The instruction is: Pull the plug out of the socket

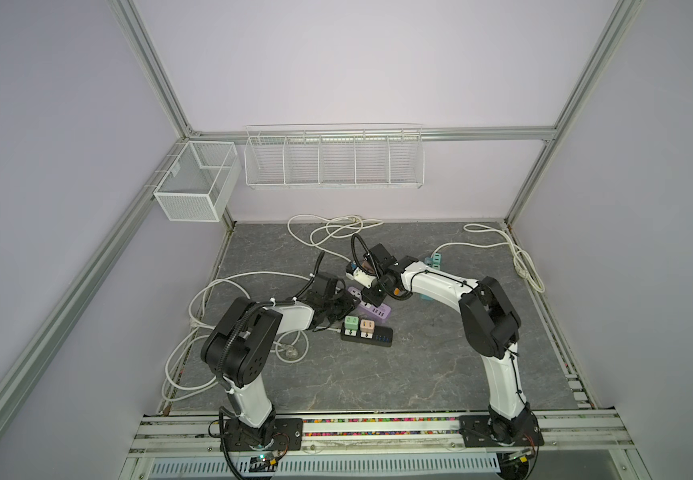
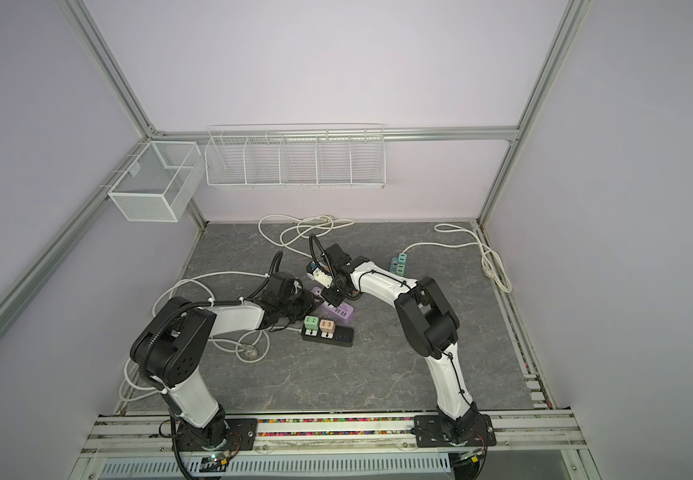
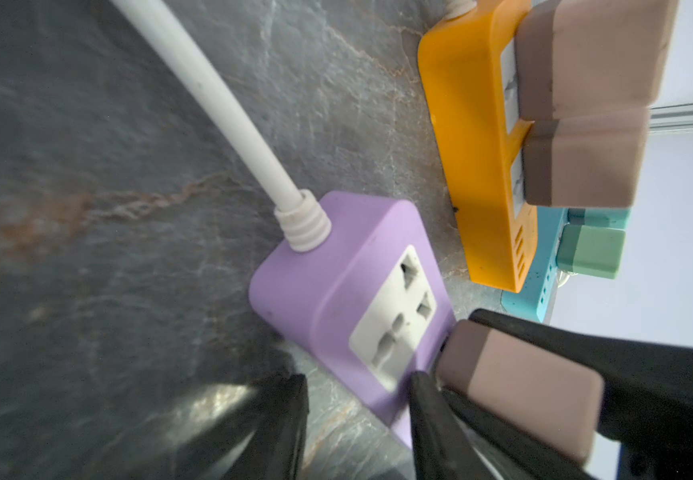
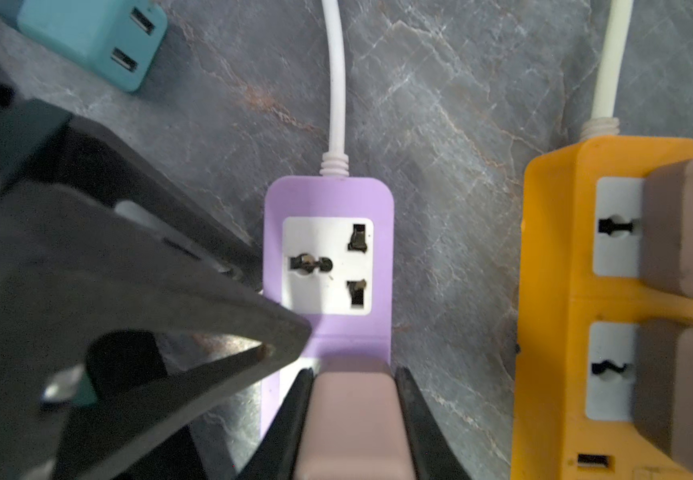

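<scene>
Lying on grey marbled tabletop (image 1: 378,374), purple socket strip (image 1: 372,309), lilac walls (image 1: 357,62), wire baskets (image 1: 333,166)

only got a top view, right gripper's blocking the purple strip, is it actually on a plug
Observer: Yes. The right wrist view shows the right gripper shut on a pinkish plug, a jaw on each side.
Operator: is it pulled out yet
Observer: It doesn't look so: in the left wrist view the plug's base sits against the purple strip, no prongs showing.
Operator: and the other arm
Observer: The left gripper has its jaws apart at the strip's edge, beside the empty socket.
</scene>
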### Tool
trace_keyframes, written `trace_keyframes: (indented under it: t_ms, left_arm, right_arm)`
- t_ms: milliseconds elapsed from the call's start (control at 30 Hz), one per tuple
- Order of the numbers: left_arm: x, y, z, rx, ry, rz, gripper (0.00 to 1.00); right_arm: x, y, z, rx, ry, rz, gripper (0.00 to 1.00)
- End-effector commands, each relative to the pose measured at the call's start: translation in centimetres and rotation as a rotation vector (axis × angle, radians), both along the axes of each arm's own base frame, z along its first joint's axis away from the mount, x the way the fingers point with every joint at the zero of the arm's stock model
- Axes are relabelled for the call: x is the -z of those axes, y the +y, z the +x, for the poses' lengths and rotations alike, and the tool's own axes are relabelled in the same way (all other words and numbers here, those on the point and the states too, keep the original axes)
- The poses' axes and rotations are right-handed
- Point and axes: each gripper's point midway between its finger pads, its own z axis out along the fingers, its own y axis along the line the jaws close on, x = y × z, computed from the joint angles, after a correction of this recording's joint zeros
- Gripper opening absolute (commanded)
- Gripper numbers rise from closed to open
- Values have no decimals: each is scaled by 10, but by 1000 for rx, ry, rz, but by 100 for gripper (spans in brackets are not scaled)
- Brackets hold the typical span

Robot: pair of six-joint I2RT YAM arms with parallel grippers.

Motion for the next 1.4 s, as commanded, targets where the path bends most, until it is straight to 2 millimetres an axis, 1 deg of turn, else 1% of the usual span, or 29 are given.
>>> trace_keyframes:
  t_ms: [0,67,233,300,467,500,533,600,700,733,833,900,1000,1100,1200,1267,1367]
  left_arm:
    - [89,63,-73,-31,324,322,40]
    - [90,63,-74,-31,328,321,40]
    - [91,64,-74,-34,330,326,40]
    - [90,63,-73,-36,329,322,40]
    - [88,62,-72,-32,325,319,40]
    - [87,61,-71,-33,323,317,40]
    - [87,61,-71,-34,323,316,40]
    - [87,61,-71,-33,324,313,40]
    - [87,61,-71,-33,325,314,40]
    - [87,60,-71,-31,324,313,40]
    - [84,59,-69,-30,316,309,40]
    - [81,58,-67,-25,312,309,40]
    - [78,52,-63,-16,300,287,40]
    - [70,46,-57,-17,275,247,40]
    - [57,35,-47,-9,234,197,40]
    - [45,28,-39,-1,204,167,40]
    - [24,19,-29,3,152,122,40]
  right_arm:
    - [-47,2,27,23,-104,101,9]
    - [-47,4,24,9,-92,95,10]
    - [-41,17,-3,-61,-77,77,10]
    - [-42,15,-1,-54,-89,71,10]
    - [-58,-3,28,29,-112,77,10]
    - [-59,-4,29,32,-113,68,10]
    - [-60,-5,30,26,-113,59,10]
    - [-59,1,22,1,-98,57,10]
    - [-58,17,0,-58,-83,90,9]
    - [-59,19,-3,-64,-91,101,9]
    - [-72,14,4,-21,-124,129,9]
    - [-84,4,15,15,-136,147,9]
    - [-90,-2,20,23,-141,158,10]
    - [-81,4,12,4,-92,179,10]
    - [-63,13,6,0,-42,188,10]
    - [-54,18,3,0,-27,184,10]
    - [-47,23,3,-4,-22,177,10]
